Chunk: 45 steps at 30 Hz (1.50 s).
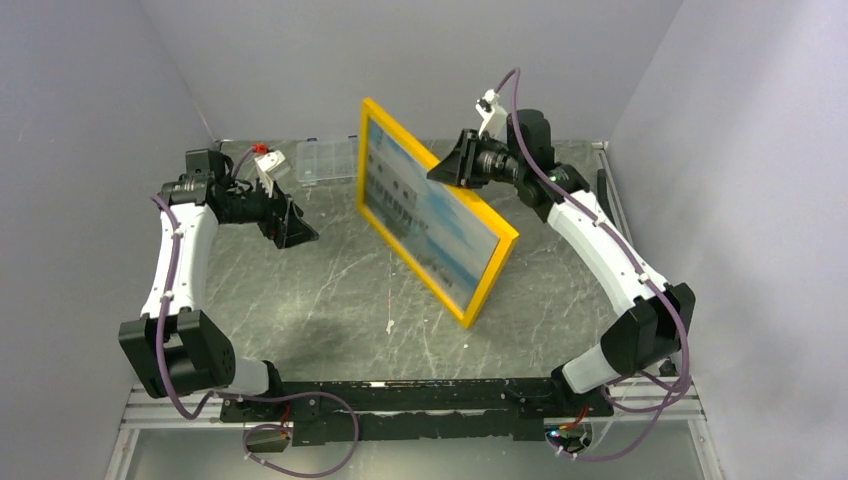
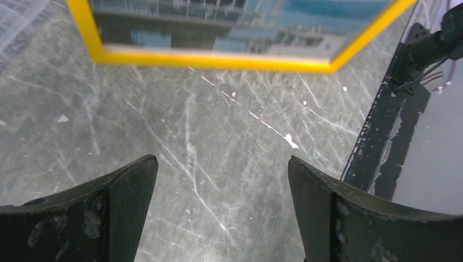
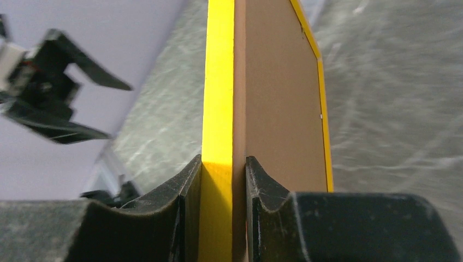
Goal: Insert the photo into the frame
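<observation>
- Two arms reach in from the near edge of the grey veined surface [image 1: 300, 300], one on each side.
- The frame [image 1: 492, 282] stands on edge over the middle of the surface. It runs aslant from near the far edge towards the near right corner.
- Its top leans a little, and its yellow border shows all round.
- I cannot tell whether its lower edge rests on the surface or hangs just above it.
- The photo [image 1: 425, 215] sits inside the frame, showing a pale building under blue sky. It faces the left edge of the surface.
- The right pincer [image 3: 224, 164] is clamped on the frame's upper edge, near the middle. One finger presses the yellow front and the other presses the brown back [image 3: 278, 98].
- The left pincer [image 1: 298, 238] hangs over the left part of the surface, towards the far left corner. Its jaws are wide apart and hold nothing.
- It points at the frame's front but is well apart from it.
- A clear box [image 1: 325, 160] lies at the far edge, between the left pincer and the frame.
- A small white scrap [image 1: 390, 325] lies on the surface, near the frame's low corner.
</observation>
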{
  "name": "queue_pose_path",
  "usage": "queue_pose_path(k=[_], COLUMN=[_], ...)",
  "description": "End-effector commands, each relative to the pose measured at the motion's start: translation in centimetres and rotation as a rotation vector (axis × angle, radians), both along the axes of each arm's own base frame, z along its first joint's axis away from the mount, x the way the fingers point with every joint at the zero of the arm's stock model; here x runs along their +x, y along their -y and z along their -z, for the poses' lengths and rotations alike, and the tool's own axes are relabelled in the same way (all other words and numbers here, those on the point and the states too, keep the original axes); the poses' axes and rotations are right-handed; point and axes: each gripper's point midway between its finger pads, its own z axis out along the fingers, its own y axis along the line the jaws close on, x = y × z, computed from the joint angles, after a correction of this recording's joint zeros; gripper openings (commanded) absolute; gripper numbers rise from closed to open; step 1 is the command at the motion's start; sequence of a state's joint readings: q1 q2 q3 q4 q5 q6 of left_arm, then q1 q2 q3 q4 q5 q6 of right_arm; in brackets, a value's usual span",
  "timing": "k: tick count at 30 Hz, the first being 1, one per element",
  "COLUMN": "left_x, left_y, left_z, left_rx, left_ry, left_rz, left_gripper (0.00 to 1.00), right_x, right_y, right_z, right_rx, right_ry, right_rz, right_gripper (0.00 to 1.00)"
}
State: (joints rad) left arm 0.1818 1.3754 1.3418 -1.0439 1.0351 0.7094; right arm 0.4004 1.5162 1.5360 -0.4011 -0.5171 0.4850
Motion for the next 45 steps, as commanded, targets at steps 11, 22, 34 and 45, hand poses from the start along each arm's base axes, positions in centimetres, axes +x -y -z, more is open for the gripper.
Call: queue_pose_path(k=[11, 22, 34, 45], left_x=[-0.8, -0.6, -1.3, -0.3], left_y=[-0.4, -0.6, -0.7, -0.1], left_z=[4.7, 10.5, 13.2, 13.2], left_rx=[0.03, 0.238, 0.288, 0.216], left_ry=[-0.126, -0.213, -0.295, -0.369], left_rz=[0.021, -0.011, -0.008, -0.091], left_gripper=[0.94, 0.94, 0.94, 0.94], right_x=[0.3, -2.8, -3.0, -2.3], right_y=[4.9, 8.4, 11.8, 12.4], right_z=[-0.7, 4.9, 14.5, 19.7], right_rx=[0.223, 0.278, 0.253, 0.204], right_ry=[-0.004, 0.025, -0.036, -0.08], right_rz=[0.16, 0.254, 0.443, 0.524], right_gripper=[0.08, 0.15, 0.18, 0.24])
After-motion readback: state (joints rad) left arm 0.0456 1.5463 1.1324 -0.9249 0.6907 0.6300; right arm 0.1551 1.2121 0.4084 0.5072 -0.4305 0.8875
